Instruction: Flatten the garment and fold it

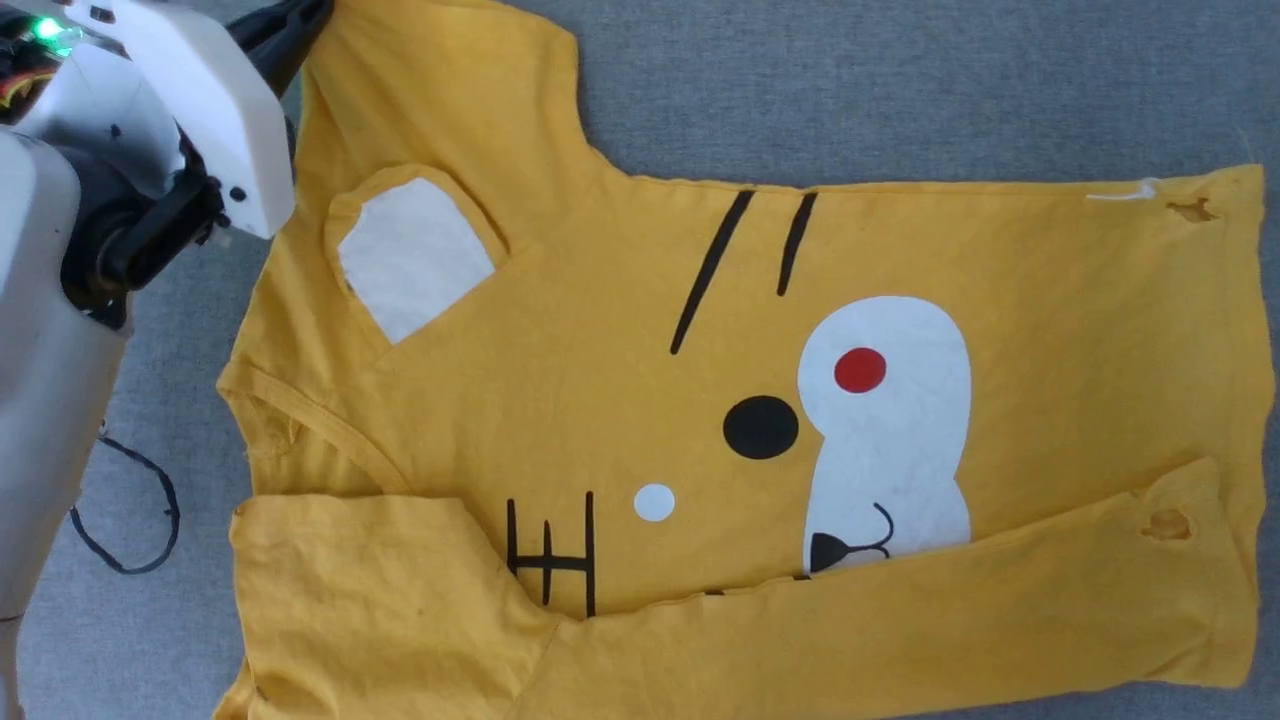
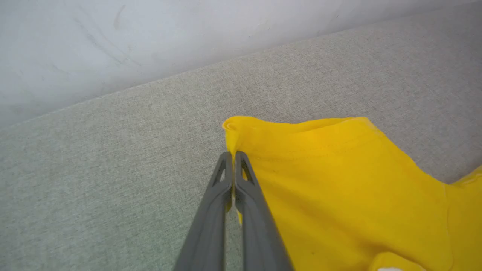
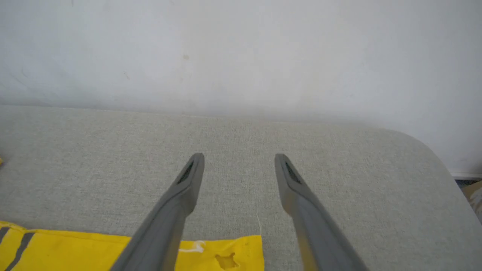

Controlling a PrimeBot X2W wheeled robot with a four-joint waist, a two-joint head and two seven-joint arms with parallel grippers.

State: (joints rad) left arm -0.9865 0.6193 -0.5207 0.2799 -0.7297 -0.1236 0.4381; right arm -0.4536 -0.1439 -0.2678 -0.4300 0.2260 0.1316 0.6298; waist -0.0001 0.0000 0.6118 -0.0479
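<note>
A: Where is the garment (image 1: 600,400)?
B: On the grey cloth (image 1: 900,90), long from left to right. The left gripper (image 2: 234,153) pinches its sleeve (image 2: 320,169) at the upper left. The rest runs off to the lower right. The right gripper (image 3: 240,158) is wide open.

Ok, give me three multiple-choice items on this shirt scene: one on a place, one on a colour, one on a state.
1. Where does the left end effector grip the garment? A: collar. B: sleeve edge. C: bottom hem.
2. What colour is the dot in the large white patch? A: blue. B: green. C: red.
3. How is the right end effector? A: open, empty. B: shut on the garment. C: shut, empty.
Key: 1 B, its fingers pinch the sleeve's hemmed corner; 2 C, the dot is red, beside the black oval; 3 A, its jaws stand apart over the grey cloth.
</note>
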